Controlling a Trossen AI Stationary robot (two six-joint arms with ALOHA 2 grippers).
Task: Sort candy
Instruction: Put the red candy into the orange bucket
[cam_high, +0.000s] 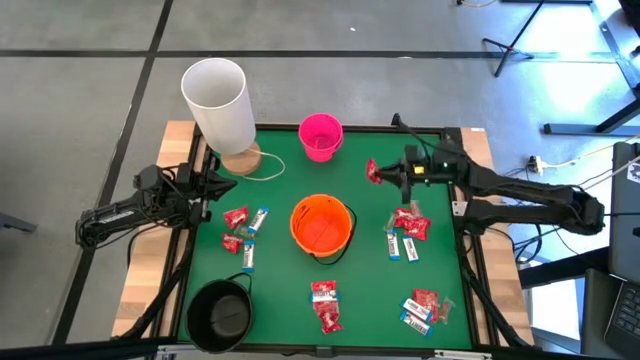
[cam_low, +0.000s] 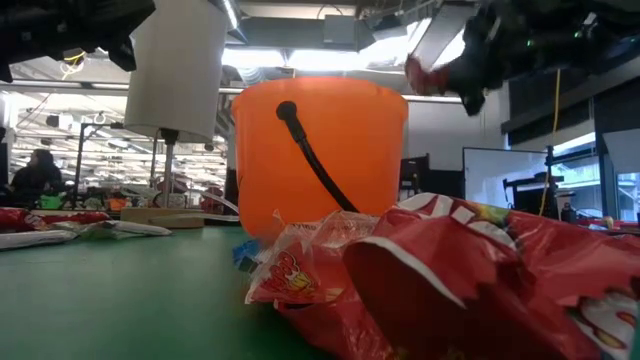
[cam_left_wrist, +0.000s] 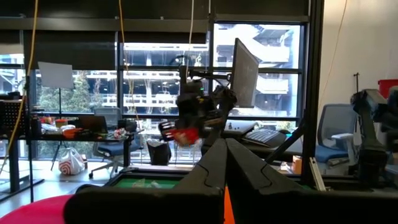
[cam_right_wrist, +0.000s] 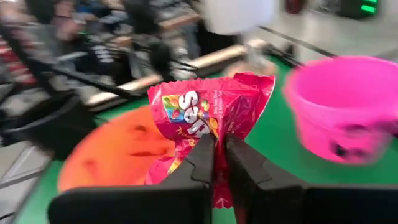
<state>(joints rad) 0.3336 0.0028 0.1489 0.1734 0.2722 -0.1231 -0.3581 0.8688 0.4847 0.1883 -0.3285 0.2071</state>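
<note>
Right gripper (cam_right_wrist: 219, 163) jaws pinch a red Skittles packet (cam_right_wrist: 208, 115), carried aloft between pink bucket (cam_high: 320, 136) and orange bucket (cam_high: 321, 226). Left gripper (cam_high: 212, 186) waits at the tabletop's left edge, jaws closed, empty. Most candy lies unsorted; early going.

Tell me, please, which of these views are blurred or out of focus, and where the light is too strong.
Right wrist view: the pink bucket and orange bucket are smeared, while the red candy packet in the right gripper stays sharp. Low view: the nearest red packets are out of focus. High view: glare washes out the floor at the upper right. Left wrist view: bright windows, dark foreground.
</note>
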